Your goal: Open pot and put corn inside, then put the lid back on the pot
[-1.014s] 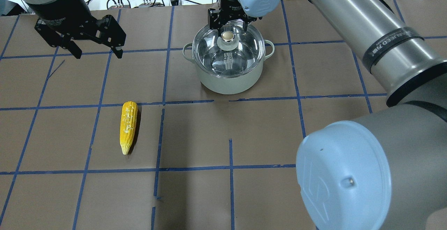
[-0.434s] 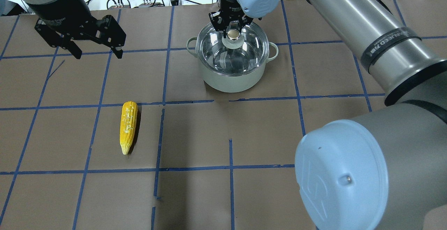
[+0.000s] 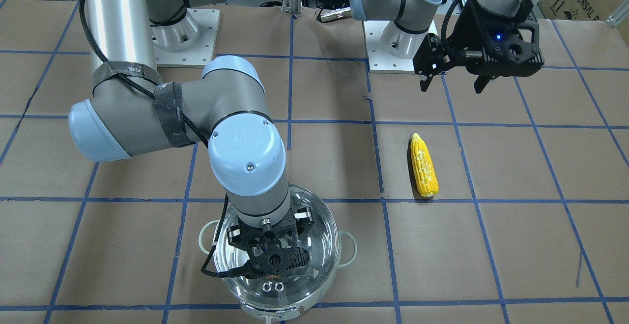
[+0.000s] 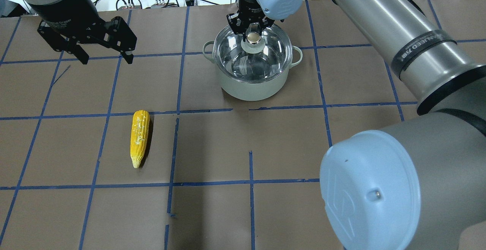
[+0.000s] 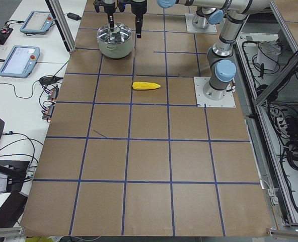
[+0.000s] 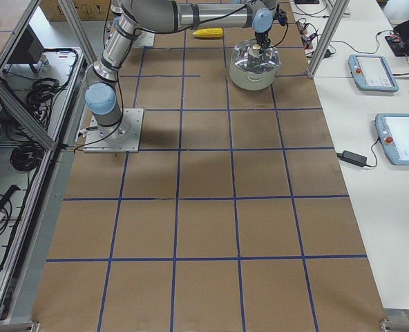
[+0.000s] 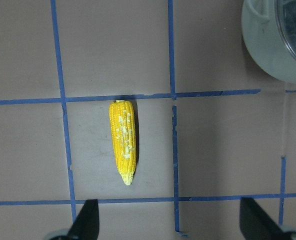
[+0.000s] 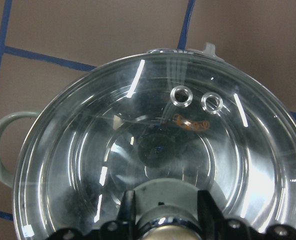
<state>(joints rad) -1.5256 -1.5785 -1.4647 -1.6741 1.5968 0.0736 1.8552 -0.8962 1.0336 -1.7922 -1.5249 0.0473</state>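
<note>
Corn (image 3: 424, 165) lies flat on the table (image 3: 516, 245), which is brown paper with a blue tape grid. Front-facing view: its tapered tip points at the robot's bases, blunt end toward the camera. Left gripper (image 3: 451, 87) hangs above the table beyond the tip, spread wide, holding nothing. Overhead: long axis runs near-to-far, roughly parallel to the tape lines. Pot (image 4: 250, 88) sits well apart, farther out, lid (image 4: 265, 58) on top, right gripper (image 4: 252, 33) clamped on the knob (image 4: 252, 37). Left side view: a white bench (image 5: 51, 50) with tablets (image 5: 19, 59) runs along the table. Left wrist cam: cob straight below, tip toward the frame's bottom. Right wrist cam: fingers (image 8: 129, 212) hug the knob either side.
</note>
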